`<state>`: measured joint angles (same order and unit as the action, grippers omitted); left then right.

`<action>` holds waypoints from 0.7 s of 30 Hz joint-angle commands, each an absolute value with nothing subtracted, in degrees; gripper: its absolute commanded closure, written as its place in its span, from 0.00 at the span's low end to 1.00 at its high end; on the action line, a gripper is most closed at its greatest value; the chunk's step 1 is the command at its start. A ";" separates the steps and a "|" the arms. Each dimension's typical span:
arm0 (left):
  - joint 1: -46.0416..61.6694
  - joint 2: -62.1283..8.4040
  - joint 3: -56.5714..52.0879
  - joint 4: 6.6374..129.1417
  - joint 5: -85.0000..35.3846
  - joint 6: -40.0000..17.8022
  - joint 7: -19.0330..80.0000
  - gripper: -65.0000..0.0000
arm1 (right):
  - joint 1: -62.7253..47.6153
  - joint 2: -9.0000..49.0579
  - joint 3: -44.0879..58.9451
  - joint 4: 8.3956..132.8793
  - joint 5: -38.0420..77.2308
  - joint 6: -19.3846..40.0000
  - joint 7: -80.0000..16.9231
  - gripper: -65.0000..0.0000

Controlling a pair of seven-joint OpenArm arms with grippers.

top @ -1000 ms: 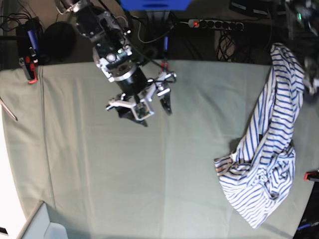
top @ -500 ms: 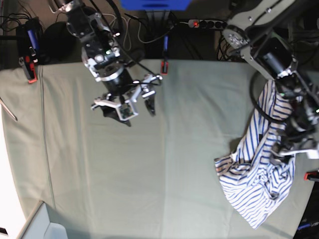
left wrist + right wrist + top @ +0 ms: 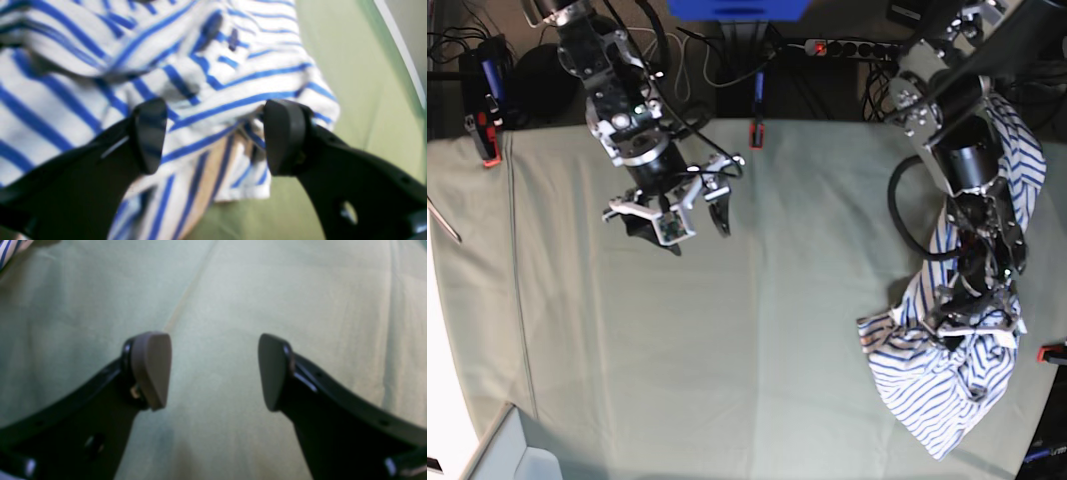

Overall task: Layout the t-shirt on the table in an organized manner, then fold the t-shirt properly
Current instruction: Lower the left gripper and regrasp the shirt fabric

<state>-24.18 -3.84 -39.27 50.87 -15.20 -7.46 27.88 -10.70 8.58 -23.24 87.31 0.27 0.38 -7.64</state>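
On the left arm's side: the t-shirt [image 3: 957, 330] lies crumpled on the table [image 3: 757, 350].
Left gripper [image 3: 213, 136]: jaws apart over striped folds, gripping nothing.
Right gripper [image 3: 677, 215]: wide open, empty, well apart from the shirt.
Risk: pinching several layers likely drags a bunch instead of spreading it.
Nearby: red clamp [image 3: 754, 135], cables beyond the edge.
Obstruction: none between the arms.

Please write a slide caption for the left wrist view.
Open left gripper poised over the crumpled t-shirt.
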 commanded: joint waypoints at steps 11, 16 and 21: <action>-27.03 -4.88 -39.34 52.62 -15.96 -7.43 26.33 0.33 | -10.07 8.75 -23.08 88.04 0.04 0.48 -6.02 0.37; -27.56 -4.97 -39.34 52.26 -15.60 -7.43 26.24 0.33 | -9.89 8.75 -23.16 87.25 0.04 0.48 -6.02 0.37; -27.56 -4.97 -39.34 52.26 -15.43 -7.43 26.15 0.33 | -9.89 8.75 -23.25 86.55 0.04 0.48 -6.02 0.37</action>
